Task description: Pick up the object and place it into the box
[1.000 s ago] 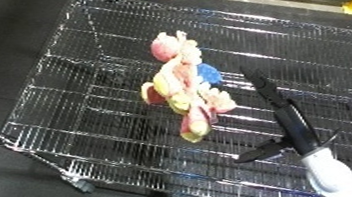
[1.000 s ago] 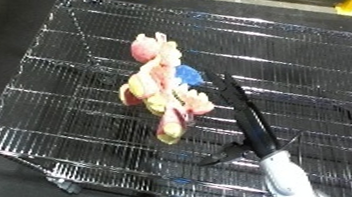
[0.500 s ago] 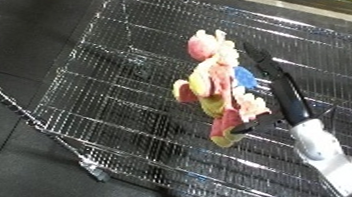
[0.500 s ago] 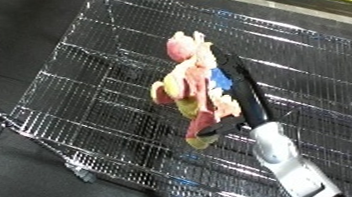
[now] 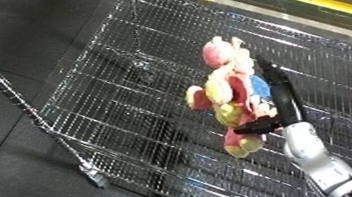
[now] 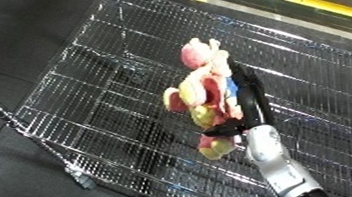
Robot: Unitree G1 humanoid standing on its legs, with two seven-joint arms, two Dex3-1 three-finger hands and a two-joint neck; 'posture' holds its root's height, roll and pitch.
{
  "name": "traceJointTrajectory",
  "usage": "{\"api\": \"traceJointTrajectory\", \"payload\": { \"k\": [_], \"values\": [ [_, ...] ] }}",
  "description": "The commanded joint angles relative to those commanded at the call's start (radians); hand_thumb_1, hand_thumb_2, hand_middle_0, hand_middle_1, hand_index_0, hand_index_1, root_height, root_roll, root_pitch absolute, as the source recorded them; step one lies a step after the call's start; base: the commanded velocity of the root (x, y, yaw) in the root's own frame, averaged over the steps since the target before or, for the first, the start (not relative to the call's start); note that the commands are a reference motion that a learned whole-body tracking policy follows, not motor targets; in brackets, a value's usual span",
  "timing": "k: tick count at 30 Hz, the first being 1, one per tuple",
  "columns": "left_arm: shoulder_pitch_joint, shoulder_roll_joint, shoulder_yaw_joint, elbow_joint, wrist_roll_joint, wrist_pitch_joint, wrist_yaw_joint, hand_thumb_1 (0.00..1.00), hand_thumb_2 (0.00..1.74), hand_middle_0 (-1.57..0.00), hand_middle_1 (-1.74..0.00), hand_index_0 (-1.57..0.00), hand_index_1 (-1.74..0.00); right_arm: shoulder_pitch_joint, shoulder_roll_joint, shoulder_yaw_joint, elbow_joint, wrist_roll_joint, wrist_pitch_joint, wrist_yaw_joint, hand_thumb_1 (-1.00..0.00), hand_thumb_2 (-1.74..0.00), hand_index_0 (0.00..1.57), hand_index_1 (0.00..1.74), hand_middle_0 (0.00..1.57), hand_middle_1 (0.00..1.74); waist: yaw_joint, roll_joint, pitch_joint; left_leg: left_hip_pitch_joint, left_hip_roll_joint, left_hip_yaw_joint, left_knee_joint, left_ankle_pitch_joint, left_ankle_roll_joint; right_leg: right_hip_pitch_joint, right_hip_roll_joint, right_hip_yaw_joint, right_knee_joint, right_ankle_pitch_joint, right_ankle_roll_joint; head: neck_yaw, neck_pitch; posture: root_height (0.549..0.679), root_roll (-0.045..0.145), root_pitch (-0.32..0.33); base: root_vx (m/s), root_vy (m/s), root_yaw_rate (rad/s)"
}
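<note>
While the white forearm comes up from the lower right corner, the right hand (image 5: 277, 95) lies long and black along the right flank of the plush toy (image 5: 231, 100), fingers straight out and pressed against it, with the thumb hooked across over the toy's lower body; nothing is curled round the toy yet, so this reads as an open hand laid beside it rather than a grasp. No left hand shows anywhere. Moving up, the plush toy is a pink and yellow stuffed figure with a patch of blue on the side nearest the fingers, stretched head-away across the mesh floor of the wire bin (image 5: 109, 86), roughly in the middle of it. By the look of it, this will be light and soft, squashing under any squeeze and flopping at the limbs, with a fuzzy surface unlikely to slip. The thick middle of the body looks the best place to close on, not a dangling leg or ear. Beyond the bin's far rim runs a yellow rail (image 6: 317, 0) on the dark floor.
</note>
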Motion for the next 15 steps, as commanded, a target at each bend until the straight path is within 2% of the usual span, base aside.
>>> {"api": "traceJointTrajectory", "payload": {
  "k": [7, 13, 15],
  "values": [
    [0.007, -0.006, -0.016, -0.019, 0.010, 0.002, 0.005, 1.00, 1.74, -1.57, -1.74, -1.57, -1.74, -0.031, 0.058, 0.042, 0.173, -0.024, 0.020, 0.040, 0.00, 0.00, 0.00, 0.00, 0.00, 0.00, 0.011, 0.017, 0.000, -0.019, -0.004, -0.004, 0.010, 0.002, -0.0032, -0.015, 0.0006, -0.001, 0.011, 0.001, -0.0036, 0.039, 0.016, 0.615, -0.021, -0.014, 0.011, 0.014, 0.023],
    [0.022, -0.012, -0.019, -0.044, 0.014, 0.002, 0.007, 1.00, 1.74, -1.57, -1.74, -1.57, -1.74, -0.026, 0.073, 0.054, 0.239, -0.023, 0.034, 0.074, 0.00, 0.00, 0.00, 0.00, 0.00, 0.00, 0.020, 0.033, 0.000, -0.036, -0.008, -0.009, 0.023, 0.002, -0.0057, -0.028, -0.0040, -0.004, 0.028, -0.004, -0.0041, 0.073, 0.019, 0.613, -0.021, -0.010, 0.018, 0.010, 0.046],
    [0.028, -0.014, -0.019, -0.051, 0.015, 0.004, 0.005, 1.00, 1.74, -1.57, -1.74, -1.57, -1.74, -0.017, 0.075, 0.049, 0.249, -0.011, 0.037, 0.085, -0.10, -0.17, 0.16, 0.17, 0.16, 0.17, 0.022, 0.038, 0.000, -0.039, -0.009, -0.010, 0.023, 0.002, -0.0068, -0.029, -0.0061, -0.006, 0.032, -0.008, -0.0035, 0.083, 0.021, 0.613, -0.021, -0.009, 0.026, 0.010, 0.065]
  ]
}}
